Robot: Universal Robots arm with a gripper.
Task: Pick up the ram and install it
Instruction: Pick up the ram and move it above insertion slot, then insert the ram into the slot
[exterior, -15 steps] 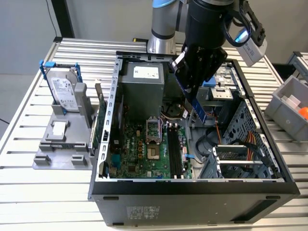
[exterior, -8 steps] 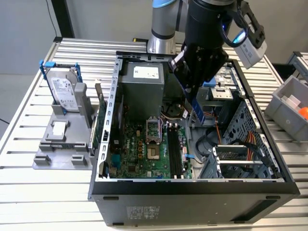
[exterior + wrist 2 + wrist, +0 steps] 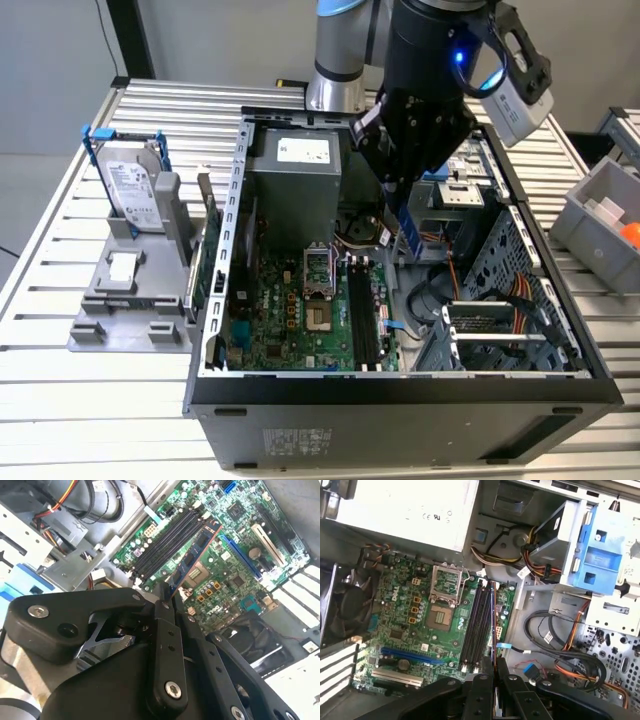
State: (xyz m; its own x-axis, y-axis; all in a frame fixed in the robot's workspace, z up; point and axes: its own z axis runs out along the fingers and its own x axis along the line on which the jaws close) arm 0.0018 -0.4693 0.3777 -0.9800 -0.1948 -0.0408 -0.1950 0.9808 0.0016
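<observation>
My gripper (image 3: 405, 212) hangs over the open computer case (image 3: 400, 385), shut on the ram (image 3: 409, 238), a thin blue-green stick held on edge. In the second wrist view the ram (image 3: 192, 560) sticks out from between the black fingers (image 3: 162, 605) and hovers above the black memory slots (image 3: 167, 542) of the green motherboard (image 3: 240, 580). In the first wrist view the ram (image 3: 493, 625) appears edge-on, in line with the slots (image 3: 477, 625) and just beside them, with the gripper (image 3: 493, 667) behind it. The slots (image 3: 362, 315) lie below the gripper, apart from the stick.
A processor socket (image 3: 315, 270) sits beside the slots and a grey power supply (image 3: 295, 175) stands behind it. Cables (image 3: 500, 295) and a blue drive cage (image 3: 597, 555) fill the case on the exterior view's right. A hard drive (image 3: 130, 185) stands in a grey holder outside.
</observation>
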